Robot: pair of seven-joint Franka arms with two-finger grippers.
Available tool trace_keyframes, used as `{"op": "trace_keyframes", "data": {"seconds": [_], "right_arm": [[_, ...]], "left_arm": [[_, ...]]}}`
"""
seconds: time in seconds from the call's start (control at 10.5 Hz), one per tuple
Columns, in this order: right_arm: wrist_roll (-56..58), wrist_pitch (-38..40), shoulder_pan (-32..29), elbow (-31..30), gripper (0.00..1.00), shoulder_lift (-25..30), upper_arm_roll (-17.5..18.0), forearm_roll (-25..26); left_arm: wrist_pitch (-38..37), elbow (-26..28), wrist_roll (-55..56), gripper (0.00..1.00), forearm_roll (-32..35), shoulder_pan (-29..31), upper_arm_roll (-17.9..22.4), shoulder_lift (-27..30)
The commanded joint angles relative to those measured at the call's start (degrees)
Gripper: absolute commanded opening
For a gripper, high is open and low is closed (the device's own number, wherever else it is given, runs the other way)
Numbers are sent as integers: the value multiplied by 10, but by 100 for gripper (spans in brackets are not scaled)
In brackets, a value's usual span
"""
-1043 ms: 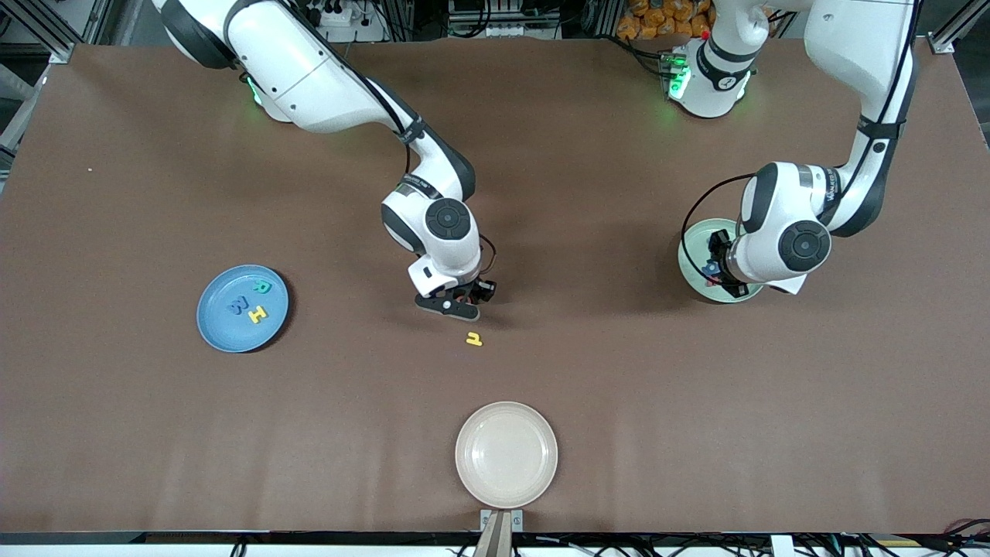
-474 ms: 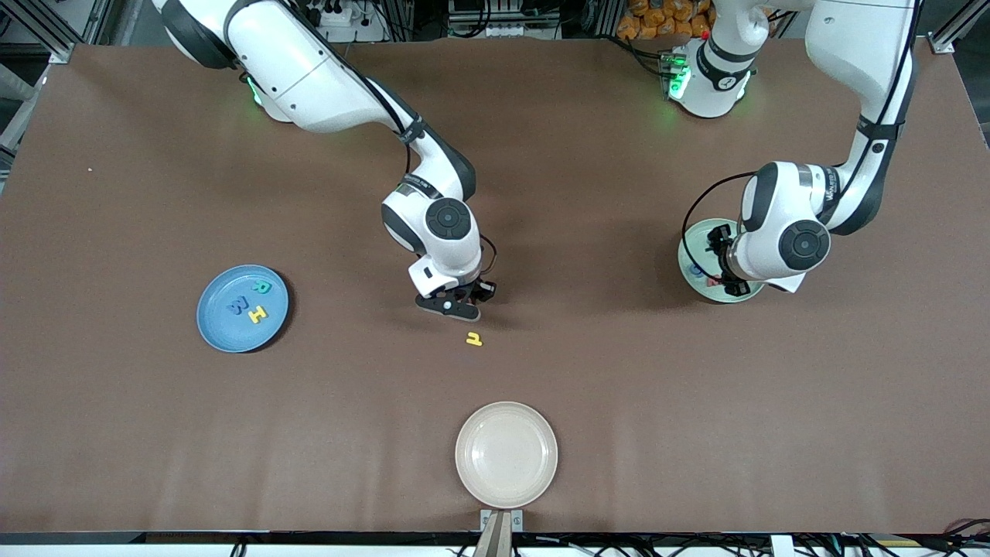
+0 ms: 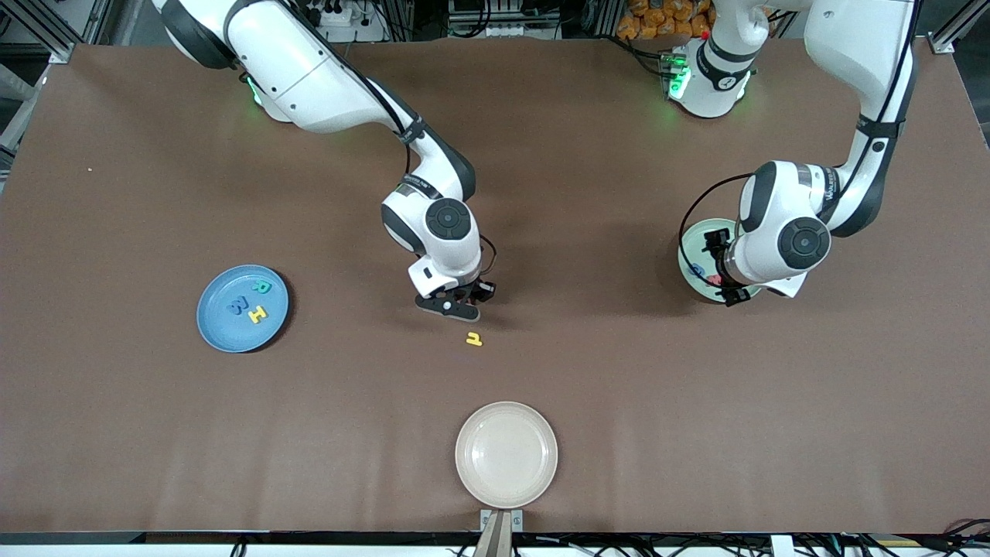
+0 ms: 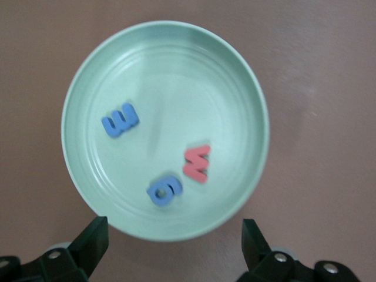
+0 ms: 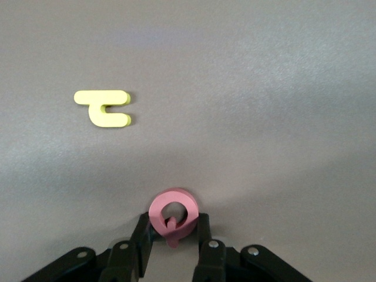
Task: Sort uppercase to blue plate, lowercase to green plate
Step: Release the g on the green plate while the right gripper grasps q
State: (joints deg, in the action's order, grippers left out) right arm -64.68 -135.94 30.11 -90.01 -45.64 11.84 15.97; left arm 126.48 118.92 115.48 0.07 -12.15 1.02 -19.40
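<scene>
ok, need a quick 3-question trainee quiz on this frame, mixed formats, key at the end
1. True or false: the right gripper is shut on the red Q.
2. How many letters lie in the green plate?
A. two
B. three
C. four
3. Fill in: the one letter lying loose on the table, the yellow h, sits nearer to the front camera than the ____ gripper.

Key
1. True. Its fingers pinch the Q at table level.
2. B: blue m, red w, blue g. The left gripper hangs open over that plate.
3. right
</scene>
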Motion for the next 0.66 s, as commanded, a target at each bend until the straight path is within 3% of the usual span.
{"op": "trace_keyframes", "data": {"seconds": [0.0,0.28,0.57], "right_arm": [[15,23,-4,21,20,-1,-1,13],[91,54,-25,19,20,12,-1,10],[250,124,-43,16,21,32,-35,5]], "left_arm": [[-2,-45,-3,100,12,-12,-3,-22],[-2,-97,-3,100,13,-28,-3,-55],[-2,-155,-7,100,29,-47,-3,-85]]}}
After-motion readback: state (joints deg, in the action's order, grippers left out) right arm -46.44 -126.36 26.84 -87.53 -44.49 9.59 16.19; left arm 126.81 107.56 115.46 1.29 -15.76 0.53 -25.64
